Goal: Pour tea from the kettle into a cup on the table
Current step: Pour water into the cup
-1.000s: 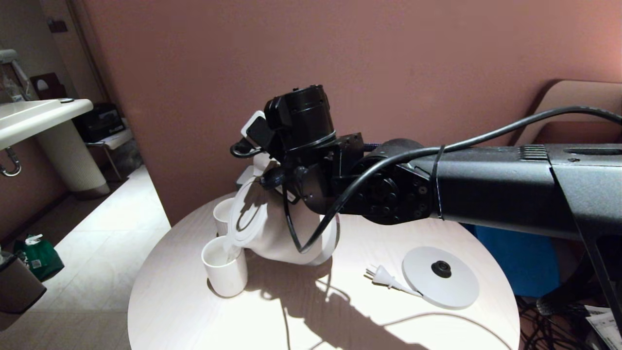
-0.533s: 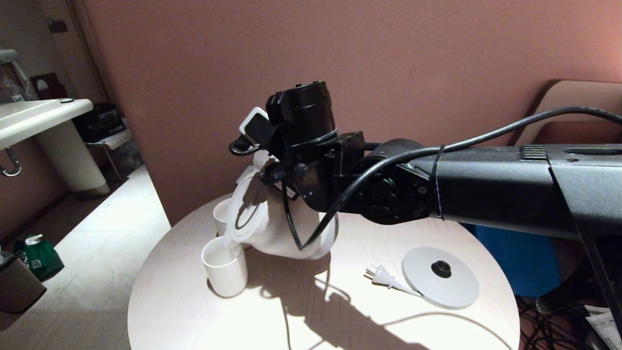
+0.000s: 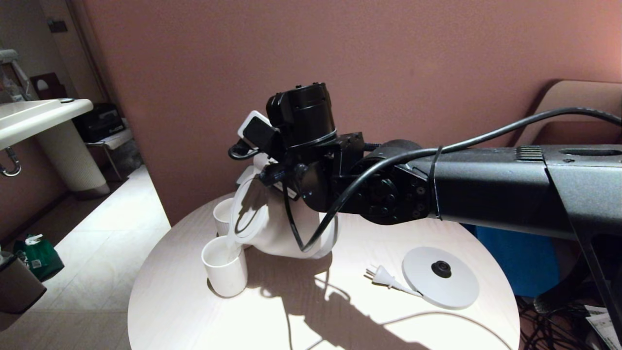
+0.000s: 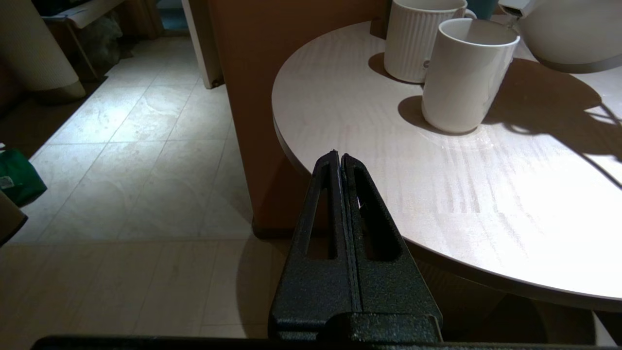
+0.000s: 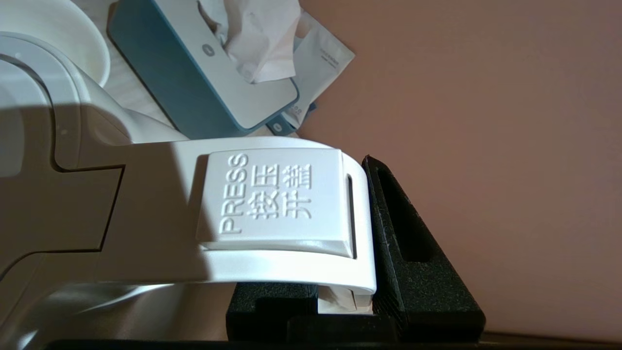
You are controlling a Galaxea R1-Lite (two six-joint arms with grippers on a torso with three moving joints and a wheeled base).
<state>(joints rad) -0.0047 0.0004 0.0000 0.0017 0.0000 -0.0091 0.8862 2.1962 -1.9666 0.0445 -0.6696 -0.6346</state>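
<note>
Meanwhile the kettle (image 3: 282,228), tipped toward nine o'clock over the cup (image 3: 224,267), had barely shifted from half a second before (pouring likely continued). The right gripper (image 5: 347,291) clamped its handle; the left gripper (image 4: 339,160) hung closed off-table.

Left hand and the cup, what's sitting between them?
Nothing: in the left wrist view only bare table lies between the shut left hand and the cup.
</note>
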